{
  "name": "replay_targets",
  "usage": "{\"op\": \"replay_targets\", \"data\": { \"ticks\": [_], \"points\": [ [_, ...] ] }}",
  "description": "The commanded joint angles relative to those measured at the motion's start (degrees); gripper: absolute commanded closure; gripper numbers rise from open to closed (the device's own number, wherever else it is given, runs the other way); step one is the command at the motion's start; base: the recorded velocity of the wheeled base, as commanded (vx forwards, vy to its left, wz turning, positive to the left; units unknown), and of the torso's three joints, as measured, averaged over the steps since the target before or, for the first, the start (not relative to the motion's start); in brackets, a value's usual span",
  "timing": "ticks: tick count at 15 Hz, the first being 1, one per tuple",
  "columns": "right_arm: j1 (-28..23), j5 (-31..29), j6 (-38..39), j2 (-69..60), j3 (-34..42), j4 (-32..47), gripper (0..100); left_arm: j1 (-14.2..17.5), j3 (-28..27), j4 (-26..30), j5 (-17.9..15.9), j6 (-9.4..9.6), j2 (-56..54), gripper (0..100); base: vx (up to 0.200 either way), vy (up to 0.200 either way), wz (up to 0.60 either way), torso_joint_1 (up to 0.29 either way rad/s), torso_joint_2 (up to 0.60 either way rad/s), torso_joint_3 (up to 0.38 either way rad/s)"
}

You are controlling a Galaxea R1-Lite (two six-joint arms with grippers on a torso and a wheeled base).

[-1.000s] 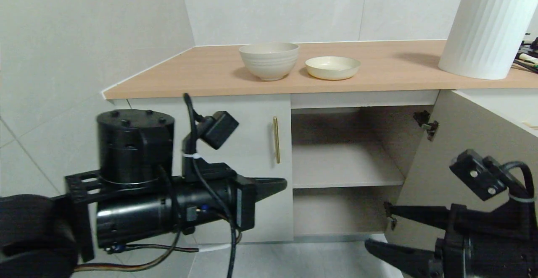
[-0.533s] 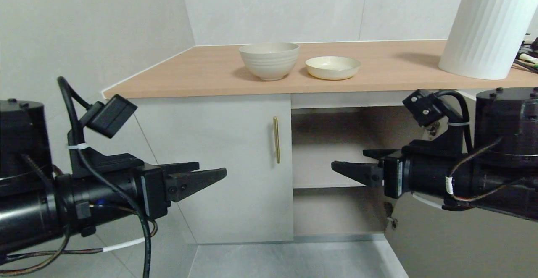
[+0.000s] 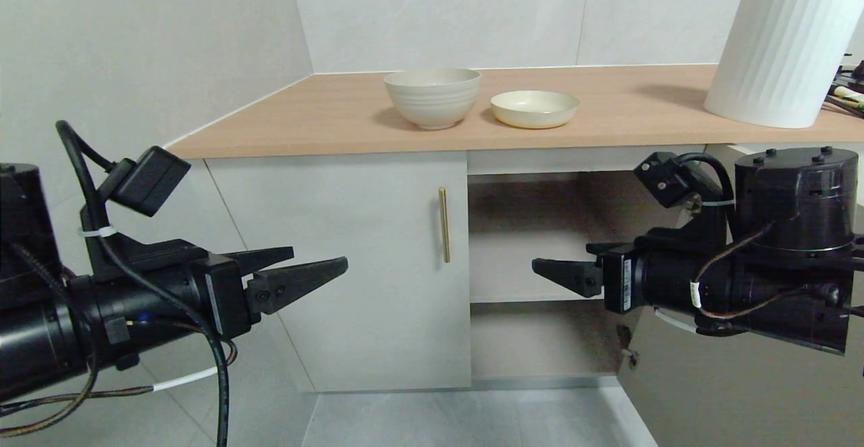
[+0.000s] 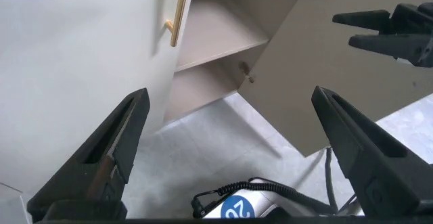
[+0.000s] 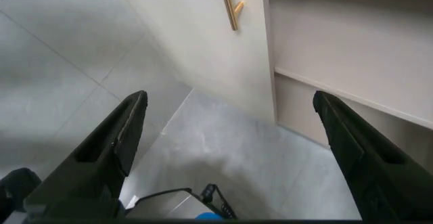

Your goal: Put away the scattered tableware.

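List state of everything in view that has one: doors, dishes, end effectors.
Beige ribbed ceramic bowl: upright on the wooden countertop.
Shallow cream dish: upright, beside the bowl, not touching it.
Grey left cabinet door with brass bar handle: closed.
Grey right cabinet door: swung open.
Left end effector: open, holding nothing.
Right end effector: open, holding nothing.

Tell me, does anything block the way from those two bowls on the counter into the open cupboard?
Nothing visible does. The bowl and the shallow dish sit on the counter above the cupboard; its right door is swung wide, leaving the shelf exposed.
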Motion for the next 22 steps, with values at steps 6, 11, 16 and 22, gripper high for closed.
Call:
{"op": "replay_targets", "data": {
  "ticks": [6, 11, 16, 22],
  "points": [
    [0.5, 0.8, 0.0, -1.2, 0.2, 2.3, 0, 0.1, -0.3, -0.1, 0.0, -0.1, 0.2, 0, 0.2, 0.0, 0.0, 0.005, 0.0, -0.002],
    [0.4, 3.7, -6.0, -1.1, 4.2, 1.9, 0, 0.1, -0.4, -0.1, 0.0, -0.28, 0.4, 0, 0.2, 0.0, 0.0, 0.005, 0.0, 0.005],
    [1.4, 4.0, -7.4, -4.5, 5.4, 2.2, 0, 0.0, -0.5, 0.5, -0.3, -0.28, -3.6, 0, 0.04, 0.0, 0.0, 0.0, 0.0, 0.0],
    [2.2, 3.9, -9.3, -4.5, 6.3, 2.0, 0, 0.0, -2.2, 2.1, -0.4, -0.46, -3.2, 0, 0.0, 0.0, 0.0, 0.0, 0.0, 0.0]
  ]
}}
